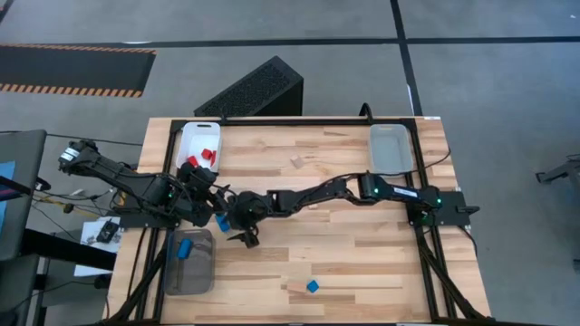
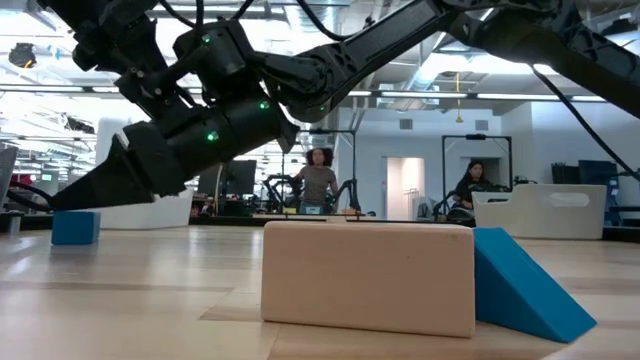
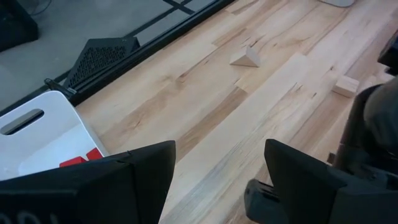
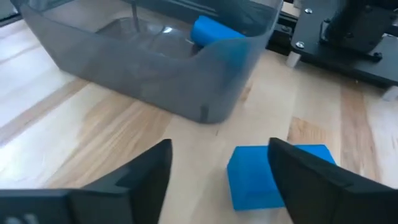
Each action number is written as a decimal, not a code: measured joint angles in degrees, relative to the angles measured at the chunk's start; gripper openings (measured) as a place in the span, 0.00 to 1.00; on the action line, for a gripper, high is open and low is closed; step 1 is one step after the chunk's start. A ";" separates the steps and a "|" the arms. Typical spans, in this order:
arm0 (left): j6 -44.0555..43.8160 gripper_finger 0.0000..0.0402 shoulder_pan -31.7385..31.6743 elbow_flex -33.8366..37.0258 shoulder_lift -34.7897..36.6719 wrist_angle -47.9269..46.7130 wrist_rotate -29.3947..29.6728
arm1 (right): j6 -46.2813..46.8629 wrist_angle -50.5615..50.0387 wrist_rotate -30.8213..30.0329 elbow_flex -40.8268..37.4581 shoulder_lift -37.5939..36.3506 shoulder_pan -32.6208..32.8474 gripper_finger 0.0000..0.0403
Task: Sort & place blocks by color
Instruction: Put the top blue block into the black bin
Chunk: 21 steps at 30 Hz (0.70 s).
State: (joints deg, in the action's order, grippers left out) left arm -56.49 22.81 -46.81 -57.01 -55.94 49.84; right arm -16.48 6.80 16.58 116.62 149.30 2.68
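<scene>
Right gripper (image 4: 217,180) hovers low over a small blue cube (image 4: 277,177) on the wooden table (image 4: 74,124), fingers spread, not gripping. The smoky grey plastic tray (image 4: 155,68) stands near. Left gripper (image 3: 217,180) waits beside, fingers parted, empty.

Left arm: I fold it in at the left side of the surface, elbow bent.
Left gripper (image 1: 207,201): my jaws stand apart, nothing between them.
Right arm: I stretch it long across the middle, reaching to the left side.
Right gripper (image 1: 237,228): I hold it low, jaws parted, close beside my left one.
</scene>
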 joint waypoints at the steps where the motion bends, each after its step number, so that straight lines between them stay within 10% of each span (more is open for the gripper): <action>1: 0.00 0.59 0.00 -0.01 0.01 0.00 0.00 | 0.33 0.11 -0.01 0.00 0.00 0.02 0.73; 21: -0.04 0.59 -0.04 0.00 0.00 -0.02 0.28 | 2.13 -0.14 -0.17 0.07 0.02 -1.74 0.03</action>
State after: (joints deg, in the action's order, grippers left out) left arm -56.53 22.76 -46.81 -57.01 -55.96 50.13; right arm -14.35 6.67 16.40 116.68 149.32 0.95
